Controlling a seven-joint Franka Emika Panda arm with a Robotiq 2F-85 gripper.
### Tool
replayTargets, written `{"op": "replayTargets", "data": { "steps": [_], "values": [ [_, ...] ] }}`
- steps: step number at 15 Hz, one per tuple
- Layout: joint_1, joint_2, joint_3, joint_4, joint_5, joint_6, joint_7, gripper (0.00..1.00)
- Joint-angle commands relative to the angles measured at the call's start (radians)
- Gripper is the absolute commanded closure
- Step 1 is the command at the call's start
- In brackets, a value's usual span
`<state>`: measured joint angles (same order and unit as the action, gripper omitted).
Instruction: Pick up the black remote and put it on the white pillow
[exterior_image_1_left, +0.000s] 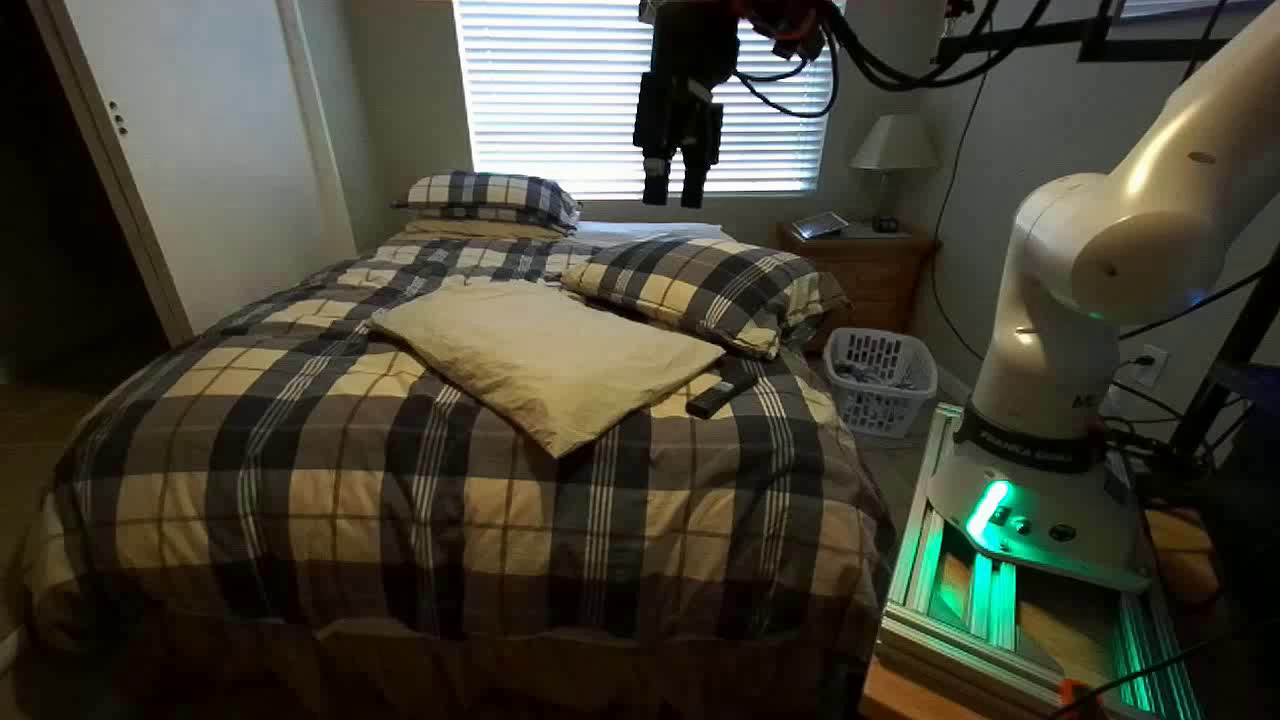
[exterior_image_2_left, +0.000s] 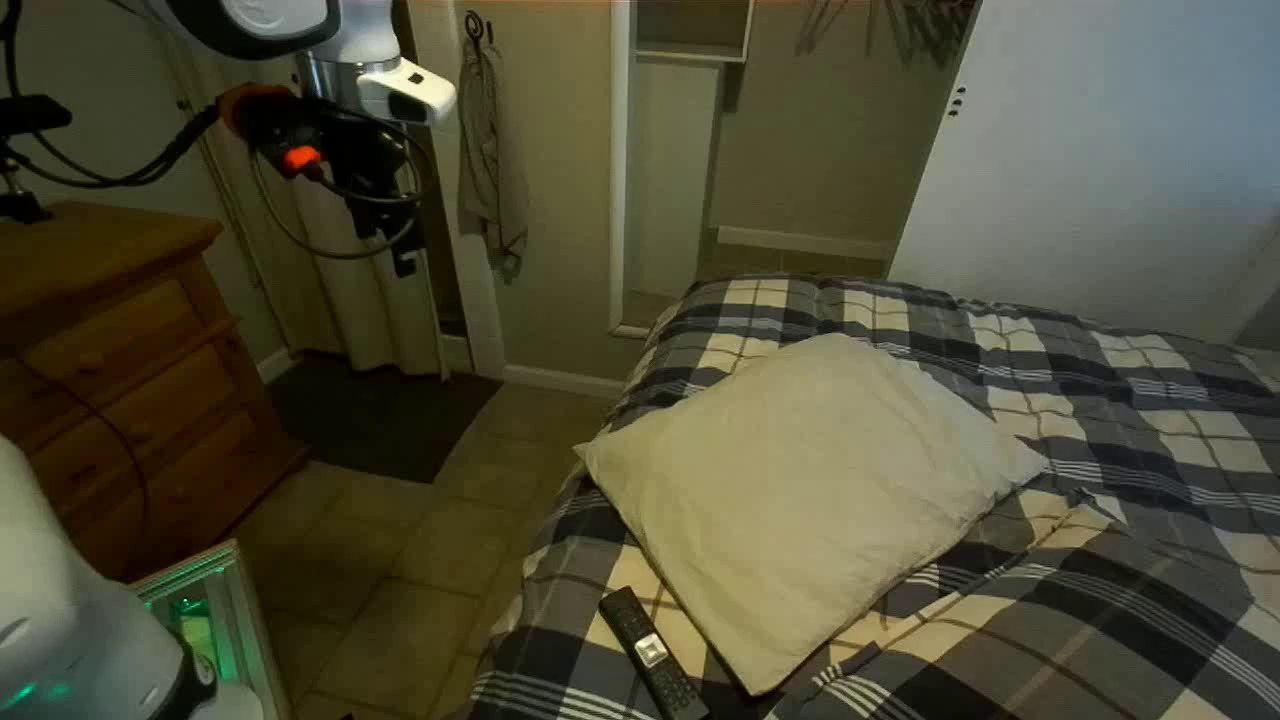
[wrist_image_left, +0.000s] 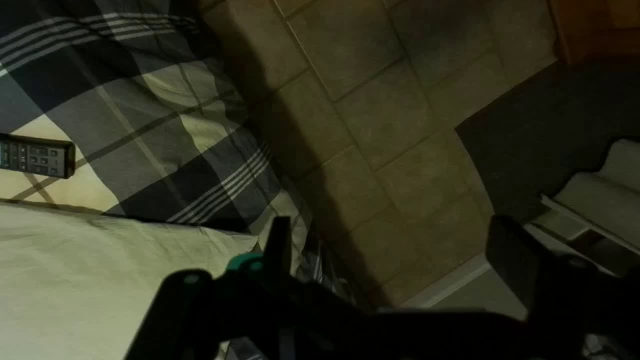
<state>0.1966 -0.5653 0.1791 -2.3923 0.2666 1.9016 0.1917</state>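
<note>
The black remote (exterior_image_1_left: 712, 398) lies on the plaid bedspread beside the white pillow's edge. It also shows in an exterior view (exterior_image_2_left: 655, 655) with its buttons up, and at the left edge of the wrist view (wrist_image_left: 37, 156), partly cut off. The white pillow (exterior_image_1_left: 550, 350) lies flat on the bed, also seen in an exterior view (exterior_image_2_left: 810, 490) and at lower left in the wrist view (wrist_image_left: 100, 285). My gripper (exterior_image_1_left: 674, 190) is high above, apart from the remote and the pillow, pointing down. In the wrist view the gripper (wrist_image_left: 390, 225) has its fingers wide apart with nothing between them.
A plaid pillow (exterior_image_1_left: 700, 285) lies behind the white pillow, and another plaid pillow (exterior_image_1_left: 490, 195) is at the bed's head. A white laundry basket (exterior_image_1_left: 880, 380) and a nightstand (exterior_image_1_left: 870, 270) stand beside the bed. A wooden dresser (exterior_image_2_left: 130, 380) stands across the tiled floor (exterior_image_2_left: 400, 560).
</note>
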Motion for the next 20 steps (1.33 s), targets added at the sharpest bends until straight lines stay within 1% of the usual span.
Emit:
{"op": "replayTargets", "data": {
  "steps": [1,5,7,11,13,16,18,20],
  "values": [
    [-0.008,0.000,0.006,0.003,0.003,-0.004,-0.003,0.00],
    [-0.008,0.000,0.006,0.003,0.003,-0.004,-0.003,0.00],
    [-0.066,-0.025,0.010,-0.064,-0.060,0.112,0.042,0.00],
    [-0.172,-0.047,-0.028,-0.186,-0.146,0.318,0.086,0.00],
    [-0.232,-0.038,-0.034,-0.236,-0.186,0.386,0.138,0.00],
    [-0.327,-0.004,-0.030,-0.289,-0.250,0.447,0.239,0.00],
    [-0.392,0.041,-0.022,-0.315,-0.295,0.499,0.315,0.00],
    [-0.437,0.088,-0.023,-0.332,-0.327,0.548,0.370,0.00]
  ]
}}
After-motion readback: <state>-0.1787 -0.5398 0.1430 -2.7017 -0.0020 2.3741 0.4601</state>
